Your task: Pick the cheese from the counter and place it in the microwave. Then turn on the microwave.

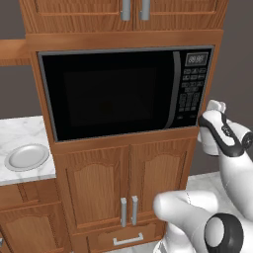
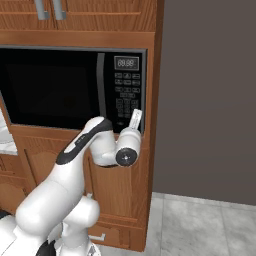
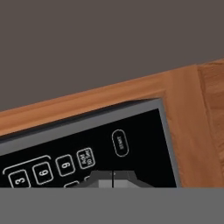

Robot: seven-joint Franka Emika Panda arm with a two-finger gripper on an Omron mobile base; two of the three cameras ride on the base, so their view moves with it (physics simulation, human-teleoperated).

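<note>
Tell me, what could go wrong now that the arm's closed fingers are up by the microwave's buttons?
1. The shut gripper sits near the small oval START button, with number keys close by; a slight miss might press the wrong one.
2. The black built-in microwave has its dark glass door closed, so whether the cheese is inside cannot be checked; it might run empty.

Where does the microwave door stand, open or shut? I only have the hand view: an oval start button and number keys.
Observer: Shut; in the left base view the large black microwave has its dark glass door flush.
Operator: Where's the gripper on the panel?
Observer: In the right base view the shut gripper points at the lower right of the button panel, below the small display.
Operator: Anything on the counter?
Observer: A round grey plate lies on the white marble counter, left of the microwave.
</note>
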